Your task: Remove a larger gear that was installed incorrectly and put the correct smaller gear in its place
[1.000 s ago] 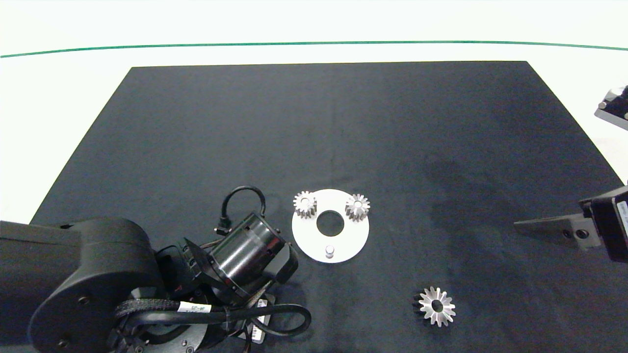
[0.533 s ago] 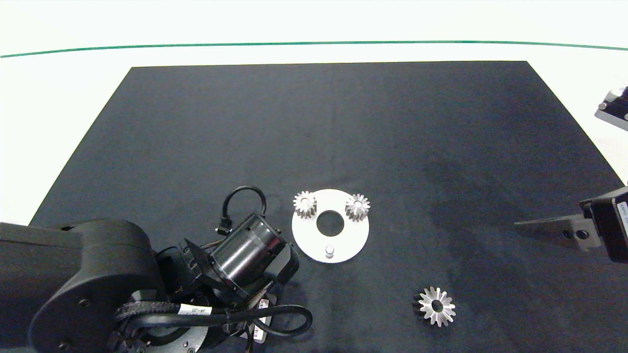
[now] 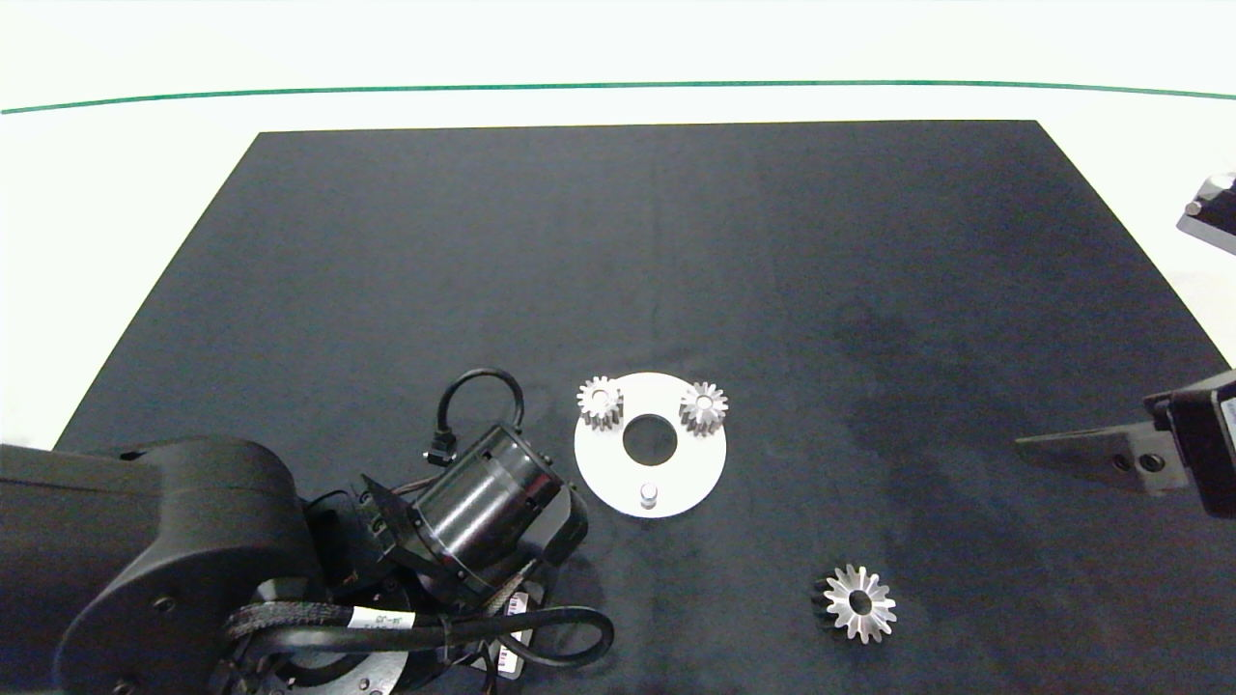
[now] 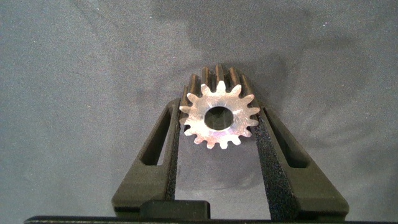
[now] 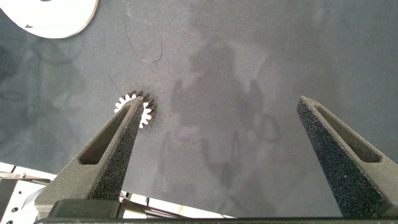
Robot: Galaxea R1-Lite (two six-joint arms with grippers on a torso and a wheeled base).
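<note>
Black mat (image 3: 676, 241) on white table, left gripper (image 4: 219, 124) clamped on smaller gear (image 4: 219, 118) beside white disc (image 3: 603, 463), larger gear (image 3: 858, 603) lying loose near front edge, right gripper (image 5: 224, 124) spread wide, hovering at right.

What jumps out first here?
The white disc mid-mat carries two small gears and one bare peg. The left hand, beside the disc, grips the smaller gear. The larger gear lies alone on the mat, toward the open right hand.
</note>
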